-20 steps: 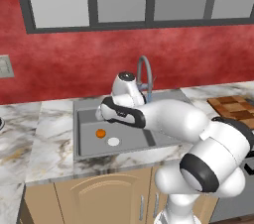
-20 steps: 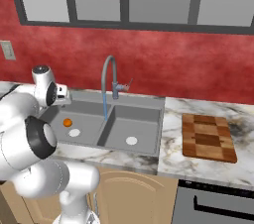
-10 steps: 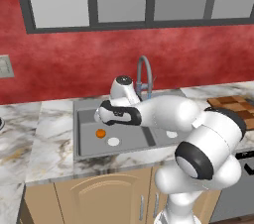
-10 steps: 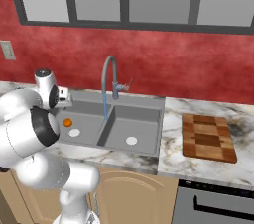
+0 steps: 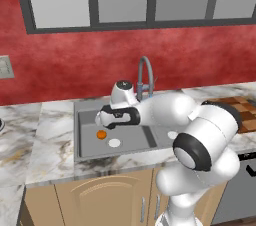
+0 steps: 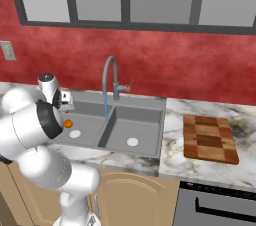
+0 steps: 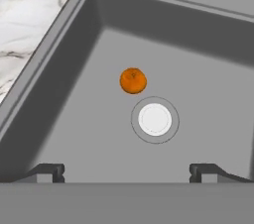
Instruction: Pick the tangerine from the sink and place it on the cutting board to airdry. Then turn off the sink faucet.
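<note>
Gripper (image 7: pixel 127 171) poised above the left basin of the sink (image 5: pixel 86 147), fingertips (image 7: pixel 49 171) spread wide with nothing between them. Hand seen hovering over the basin in the left base view, at the end of the arm reaching in from the lower right.

Tangerine (image 7: pixel 133 80) resting on the basin floor, just beside the white drain disc (image 7: pixel 155 119) but not touching it; same fruit visible in the left base view (image 5: pixel 101 134) and, partly behind the arm, in the right base view (image 6: pixel 67 124).

Sink faucet (image 6: pixel 109 86) rising behind the central divider, spout arching forward, a thin blue stream falling from its head.

Cutting board (image 6: pixel 209 138) lying flat on the marble counter (image 6: pixel 172 120) to the right of the sink, well apart from the fruit, nothing on it. Second drain disc (image 6: pixel 132 142) in the right basin.
</note>
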Tool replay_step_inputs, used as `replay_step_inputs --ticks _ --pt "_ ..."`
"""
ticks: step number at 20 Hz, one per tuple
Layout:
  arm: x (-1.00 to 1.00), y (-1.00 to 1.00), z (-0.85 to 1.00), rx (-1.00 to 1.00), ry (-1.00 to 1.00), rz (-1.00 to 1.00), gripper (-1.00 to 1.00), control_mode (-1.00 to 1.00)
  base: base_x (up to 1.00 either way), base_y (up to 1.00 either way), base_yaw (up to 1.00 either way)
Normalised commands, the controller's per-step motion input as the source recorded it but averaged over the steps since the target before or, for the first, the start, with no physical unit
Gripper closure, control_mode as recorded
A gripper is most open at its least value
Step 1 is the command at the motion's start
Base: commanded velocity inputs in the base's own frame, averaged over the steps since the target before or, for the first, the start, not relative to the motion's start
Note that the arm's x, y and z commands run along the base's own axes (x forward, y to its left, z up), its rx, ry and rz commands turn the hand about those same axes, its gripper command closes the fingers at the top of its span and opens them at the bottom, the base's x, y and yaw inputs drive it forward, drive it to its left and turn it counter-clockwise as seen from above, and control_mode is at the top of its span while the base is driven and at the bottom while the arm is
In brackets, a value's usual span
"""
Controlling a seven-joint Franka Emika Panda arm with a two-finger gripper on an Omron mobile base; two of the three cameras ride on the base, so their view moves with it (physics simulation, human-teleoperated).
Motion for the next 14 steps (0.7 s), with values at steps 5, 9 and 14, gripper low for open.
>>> replay_step_inputs --ticks 5,9,14 --pt "0.12 0.0 -0.21 0.0 0.0 0.0 -1.0 -1.0 0.0 0.0 0.0" --pt "0.13 0.01 -0.21 0.0 0.0 0.0 -1.0 -1.0 0.0 0.0 0.0" --pt "0.1 0.01 -0.2 0.0 0.0 0.0 -1.0 -1.0 0.0 0.0 0.0"
